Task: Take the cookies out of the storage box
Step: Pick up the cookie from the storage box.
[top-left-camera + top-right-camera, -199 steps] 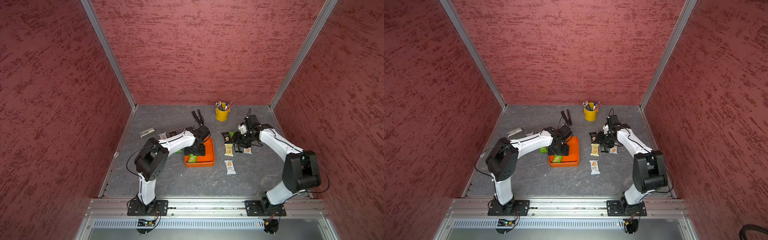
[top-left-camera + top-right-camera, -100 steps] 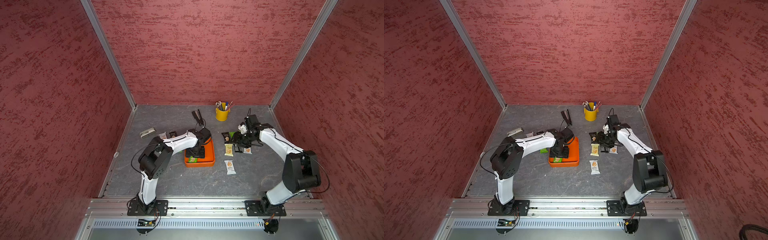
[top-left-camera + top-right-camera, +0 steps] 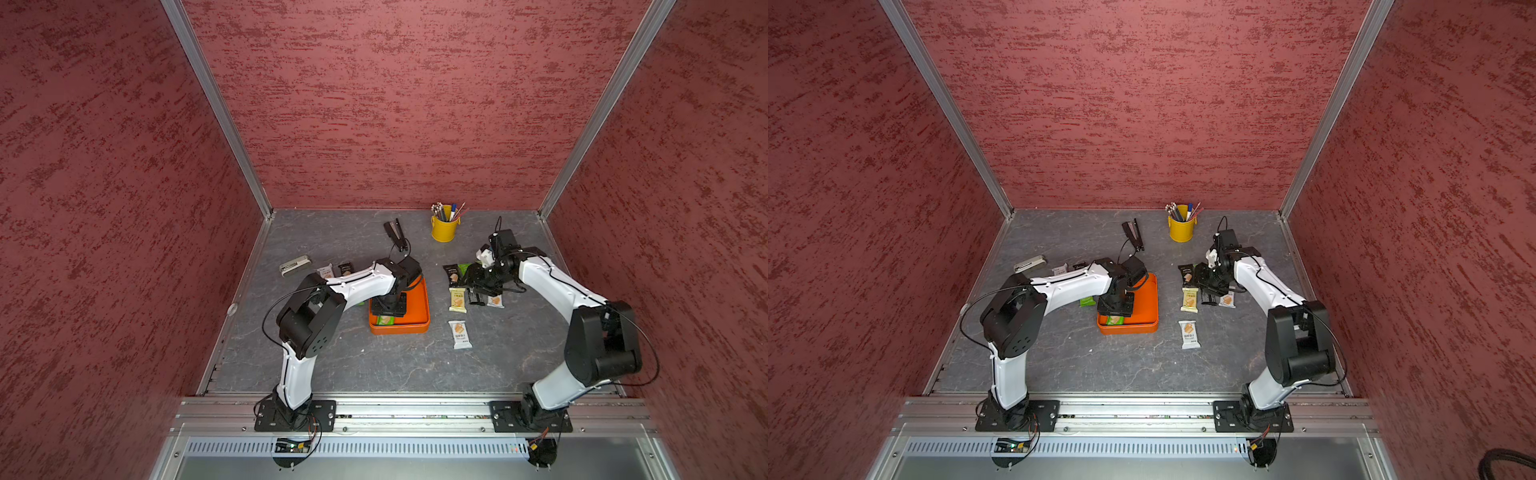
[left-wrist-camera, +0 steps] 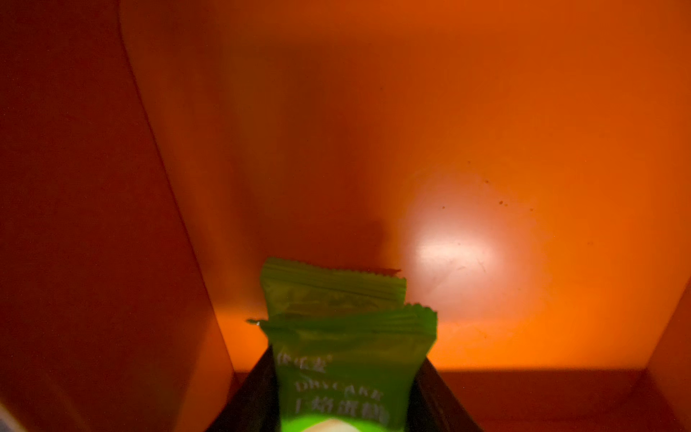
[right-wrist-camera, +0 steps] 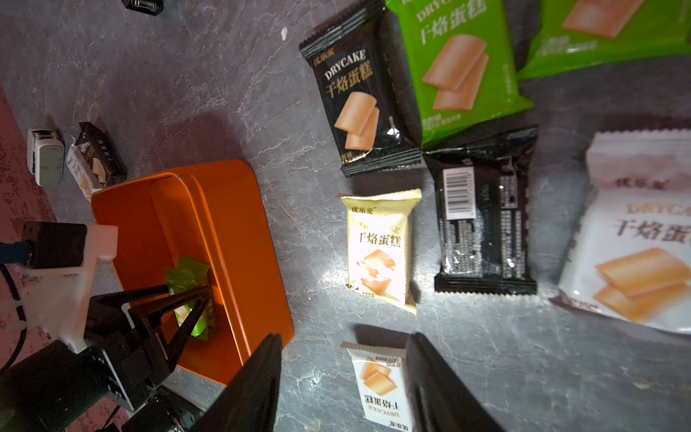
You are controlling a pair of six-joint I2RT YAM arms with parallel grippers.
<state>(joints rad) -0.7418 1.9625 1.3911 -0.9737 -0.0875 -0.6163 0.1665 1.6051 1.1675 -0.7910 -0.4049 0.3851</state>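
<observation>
One green cookie pack pinched in the box

My left pincer (image 5: 190, 290) was down inside the orange storage box (image 5: 232, 224). Its two fingers were squeezed together on a green cookie pack (image 4: 347, 336). That pack sat low in the box, near the front wall.

My right pincer (image 5: 344, 338) was on the other side, well away from the box. Its fingers were apart and squeezed nothing. A small white pack (image 5: 377, 381) lay flat on the grey table (image 3: 374, 365) under the gap between them.

More cookies lay on the table near it. I saw a pale yellow pack (image 5: 379, 247), a black pack (image 5: 359, 101) face up, and a turned-over black pack (image 5: 486, 217) showing its bar code. Two green packs (image 5: 460, 67) and another white pack (image 5: 635, 239) lay close by.

Past the box on my left side, two more packs (image 3: 326, 271) lay beside a grey bar (image 3: 295, 266). A yellow pot of pens (image 3: 444, 228) stood at the back.
</observation>
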